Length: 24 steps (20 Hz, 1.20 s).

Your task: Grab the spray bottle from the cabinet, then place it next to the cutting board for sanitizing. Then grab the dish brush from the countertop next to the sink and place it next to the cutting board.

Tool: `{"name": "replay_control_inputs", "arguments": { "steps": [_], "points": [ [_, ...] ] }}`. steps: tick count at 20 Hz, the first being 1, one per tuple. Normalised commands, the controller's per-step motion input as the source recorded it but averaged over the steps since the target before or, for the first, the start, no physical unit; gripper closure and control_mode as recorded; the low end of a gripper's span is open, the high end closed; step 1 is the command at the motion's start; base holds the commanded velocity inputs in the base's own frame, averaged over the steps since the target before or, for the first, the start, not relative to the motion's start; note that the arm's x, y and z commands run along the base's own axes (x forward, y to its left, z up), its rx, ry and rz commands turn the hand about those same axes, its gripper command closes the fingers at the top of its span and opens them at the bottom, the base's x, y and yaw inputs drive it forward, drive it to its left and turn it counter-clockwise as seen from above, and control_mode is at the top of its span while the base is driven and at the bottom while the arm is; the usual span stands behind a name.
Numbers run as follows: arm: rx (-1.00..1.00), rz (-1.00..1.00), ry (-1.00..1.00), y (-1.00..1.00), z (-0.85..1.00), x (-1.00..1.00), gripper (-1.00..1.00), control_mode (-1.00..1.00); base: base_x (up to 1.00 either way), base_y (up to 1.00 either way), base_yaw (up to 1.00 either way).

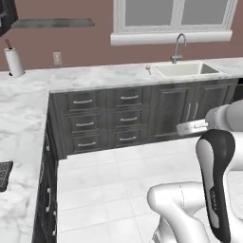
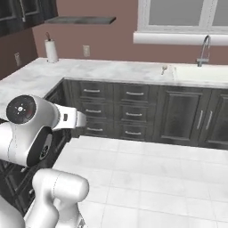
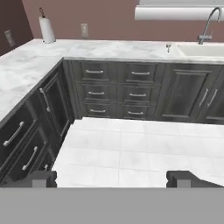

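Gripper (image 3: 111,178): the two dark fingertips stand wide apart at the bottom of the hand view, with nothing between them — open and empty, aimed across the tiled floor at the lower drawers.
Arm: folded low over the floor; its white links with dark joints rise at the lower right of the left base view and the lower left of the right base view.
Brush (image 1: 148,69): small cream piece lying on the counter just left of the sink, near the back; too small to make out head from handle. It also shows in the right base view (image 2: 164,68) and the hand view (image 3: 168,47).
Sink (image 1: 186,70): pale recessed basin on the far run, under the window, with a curved chrome faucet (image 1: 178,47) at its back edge.
Counter (image 1: 95,75): white marble with grey veins — L-shaped, one run along the far wall and one down the left side.
Paper towel roll (image 1: 14,60): upright in the far left corner of the counter, well apart from the brush.
Drawers (image 1: 107,119): dark grey units with metal bar handles below the counter, all shut.
Floor (image 1: 118,180): pale square tiles.
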Motion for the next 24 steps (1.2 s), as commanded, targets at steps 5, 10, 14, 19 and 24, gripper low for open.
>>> {"name": "replay_control_inputs", "arguments": {
  "steps": [5,10,14,19,24],
  "points": [
    [0.0,0.0,0.0,0.0,0.0,0.0,-1.0,1.0,1.0,-0.18,-0.14],
    [0.0,0.0,0.0,0.0,0.0,0.0,-1.0,1.0,1.0,-0.5,-0.19],
    [0.0,0.0,0.0,0.0,0.0,0.0,-1.0,1.0,1.0,-0.76,-0.21],
    [0.0,0.0,0.0,0.0,0.0,0.0,-1.0,1.0,1.0,-0.39,-0.15],
    [0.0,0.0,0.0,0.0,0.0,0.0,-1.0,1.0,1.0,-0.33,-0.01]
  ]
}}
